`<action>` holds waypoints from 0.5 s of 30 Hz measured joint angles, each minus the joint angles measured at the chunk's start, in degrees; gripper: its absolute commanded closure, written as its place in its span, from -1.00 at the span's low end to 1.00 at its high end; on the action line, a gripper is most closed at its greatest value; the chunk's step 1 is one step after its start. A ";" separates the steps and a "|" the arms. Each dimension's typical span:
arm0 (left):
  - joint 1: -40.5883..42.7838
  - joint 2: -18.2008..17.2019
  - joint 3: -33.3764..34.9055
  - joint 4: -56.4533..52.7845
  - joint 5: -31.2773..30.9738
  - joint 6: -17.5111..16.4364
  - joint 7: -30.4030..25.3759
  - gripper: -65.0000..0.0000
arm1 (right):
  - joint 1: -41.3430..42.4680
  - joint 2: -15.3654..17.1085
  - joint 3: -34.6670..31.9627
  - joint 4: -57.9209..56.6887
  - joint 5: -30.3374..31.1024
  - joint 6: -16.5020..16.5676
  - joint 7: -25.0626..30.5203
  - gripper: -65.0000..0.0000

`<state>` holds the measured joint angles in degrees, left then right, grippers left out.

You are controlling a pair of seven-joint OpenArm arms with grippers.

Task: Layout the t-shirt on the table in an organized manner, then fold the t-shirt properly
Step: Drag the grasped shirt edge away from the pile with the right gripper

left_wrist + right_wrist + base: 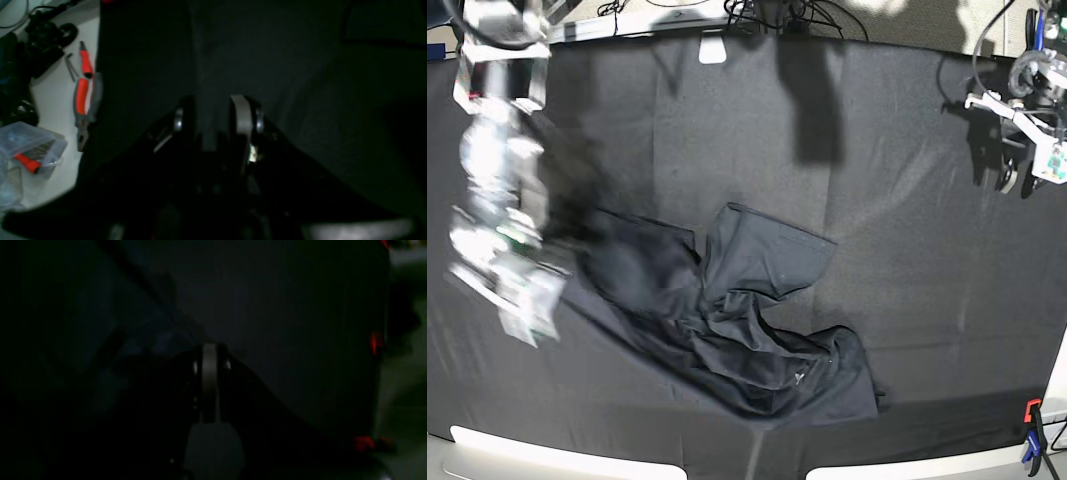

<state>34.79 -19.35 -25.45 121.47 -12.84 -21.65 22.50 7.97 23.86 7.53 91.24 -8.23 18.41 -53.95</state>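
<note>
A clamp (1032, 432) sat at the near corner of the table (927, 300). The t-shirt (737, 320) lay crumpled on the near-middle of the black cloth, one flap turned up toward the far side. The right gripper (209, 355), blurred in the base view, stood at the shirt's edge with its jaws pressed together; whether cloth was pinched there could not be told. Farther off, the left gripper (217, 110) hung over bare cloth well apart from the shirt, jaws partly spread, nothing between them. Pliers (83, 96) lay beyond the table edge.
</note>
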 measured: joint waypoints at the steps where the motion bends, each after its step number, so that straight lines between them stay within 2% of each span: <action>1: -0.02 0.00 0.00 0.00 -1.20 -0.02 0.02 0.51 | -1.18 0.79 2.05 0.02 -0.13 -0.09 1.03 1.00; 6: -0.02 -0.04 0.00 0.00 -2.38 -0.04 0.02 0.51 | -6.12 3.19 10.25 0.00 3.69 0.00 2.99 1.00; 11: -0.02 -0.04 0.00 0.00 -2.93 -0.02 0.02 0.51 | -6.21 4.15 15.54 0.00 4.24 -0.02 3.28 1.00; 14: -0.02 -0.04 0.00 0.00 -7.80 -0.07 -0.07 0.51 | -6.23 5.20 17.44 0.00 6.32 -0.04 2.82 1.00; 15: -0.04 -0.04 0.00 0.00 -8.94 -0.96 -0.02 0.51 | -6.21 5.70 18.01 0.00 9.03 -0.07 1.44 0.98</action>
<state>34.74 -19.40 -25.45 121.47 -21.78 -22.61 22.48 1.76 29.56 25.54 91.24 0.80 18.35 -52.51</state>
